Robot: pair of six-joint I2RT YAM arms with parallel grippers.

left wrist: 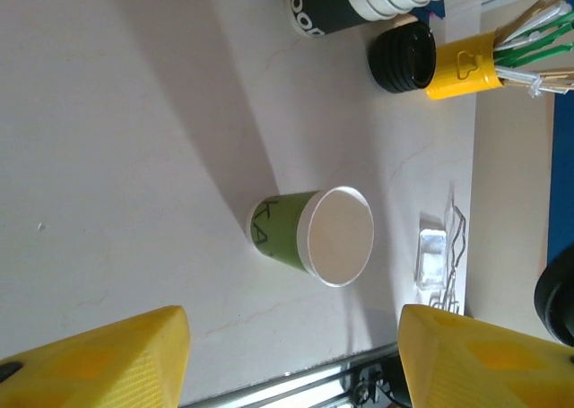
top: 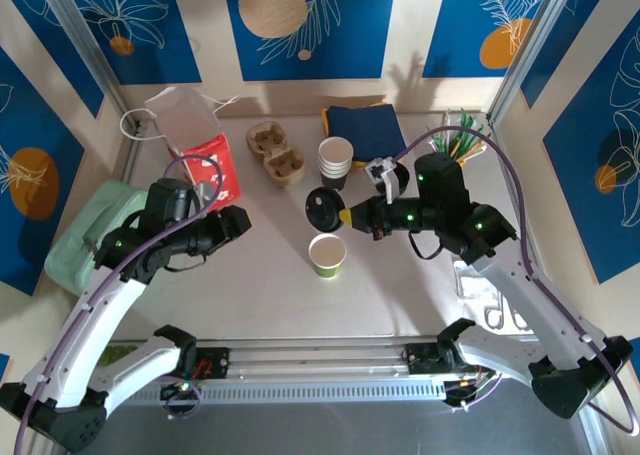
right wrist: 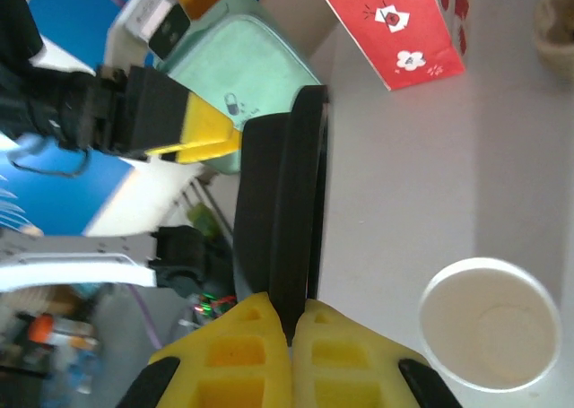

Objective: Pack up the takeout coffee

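While my right gripper (right wrist: 295, 314) pinched the black lid (right wrist: 278, 202) edge-on, the lime-green takeout coffee cup (top: 327, 255) sat lidless mid-tabletop, nearer the near edge. Judged: level the lid, centre it over the rim, then press. My left gripper (left wrist: 289, 359) hung spread, empty. Stacked cups (top: 335, 163), cup carrier (top: 276, 155) and red bag (top: 207, 171) stood toward the far edge; none obstructed.

From high behind the near edge, we look down on the whole table (top: 250, 275). Our two wrist views sit close and share the green cup (left wrist: 314, 236): centre of the left's, lower right of the right's.
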